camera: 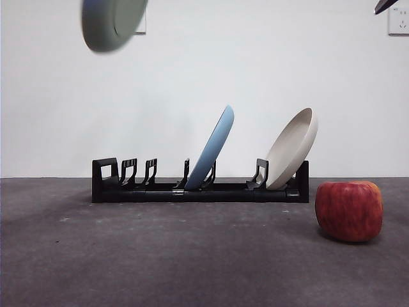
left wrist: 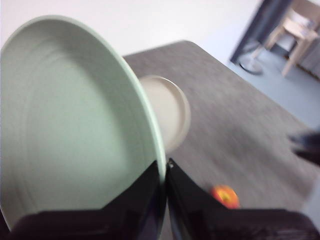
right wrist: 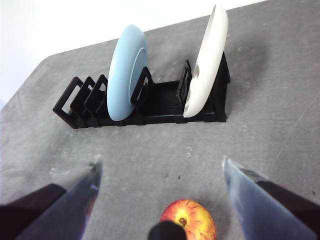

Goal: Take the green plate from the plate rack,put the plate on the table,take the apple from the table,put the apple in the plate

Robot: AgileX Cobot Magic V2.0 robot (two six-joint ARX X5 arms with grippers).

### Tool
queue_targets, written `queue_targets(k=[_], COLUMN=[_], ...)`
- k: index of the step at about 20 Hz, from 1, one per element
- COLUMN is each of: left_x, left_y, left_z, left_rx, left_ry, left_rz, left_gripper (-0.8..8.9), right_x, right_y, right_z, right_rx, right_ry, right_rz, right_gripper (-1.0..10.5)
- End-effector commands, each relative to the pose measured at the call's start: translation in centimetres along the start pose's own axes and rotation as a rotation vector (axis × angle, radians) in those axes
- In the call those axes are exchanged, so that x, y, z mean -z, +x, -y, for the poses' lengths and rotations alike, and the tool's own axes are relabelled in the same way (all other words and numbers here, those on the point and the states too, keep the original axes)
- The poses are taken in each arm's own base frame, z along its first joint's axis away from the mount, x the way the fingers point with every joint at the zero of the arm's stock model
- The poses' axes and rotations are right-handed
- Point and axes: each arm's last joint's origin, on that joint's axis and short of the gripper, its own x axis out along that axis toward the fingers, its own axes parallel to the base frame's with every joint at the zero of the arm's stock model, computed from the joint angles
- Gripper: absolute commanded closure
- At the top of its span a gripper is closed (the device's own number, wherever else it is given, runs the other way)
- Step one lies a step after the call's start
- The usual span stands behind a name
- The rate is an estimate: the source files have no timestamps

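Three plates are counted: one green plate [camera: 110,23], one blue plate [camera: 211,148] and one beige plate [camera: 293,148]. Two of the three are seen standing in the one plate rack [camera: 199,190]; the green one is seen in the air. One apple [camera: 349,210] is counted on the one table [camera: 160,256]. Two grippers are counted, a left gripper [left wrist: 165,172] and a right gripper [right wrist: 159,172].

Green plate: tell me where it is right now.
The green plate is in the air at the front view's top left, above the plate rack's vacant end, its rim clamped in the left pincer.
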Motion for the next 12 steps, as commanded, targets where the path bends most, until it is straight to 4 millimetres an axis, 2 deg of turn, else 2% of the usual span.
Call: queue_targets(k=[1,3,6,9,12], left_x=[1.0,2.2,3.4,4.4,6.6], left_y=[-2.7,-4.3,-4.9,-4.1,-1.6], left_z=[2.5,4.4,6.6,8.7,10.7], left_rx=[0.043,0.091,0.078,0.051,-0.016], left_ry=[0.125,0.179,0.231,0.275,0.305], left_rz=[-0.051,-0.128,-0.227,-0.305,-0.381], left_gripper=[8.22,8.22,8.22,8.22,8.22], right_x=[-0.1,-0.1,-0.1,-0.1,-0.1], right_y=[0.0,0.0,0.0,0.0,0.0], right_z=[-0.1,-0.1,-0.1,-0.1,-0.1], right_rx=[-0.002,-0.002,-0.002,-0.001,0.001], right_ry=[-0.013,-0.013,-0.013,-0.013,-0.013], right_rz=[0.007,0.007,0.007,0.007,0.008], right_gripper=[5.4,5.4,5.4,5.4,5.4])
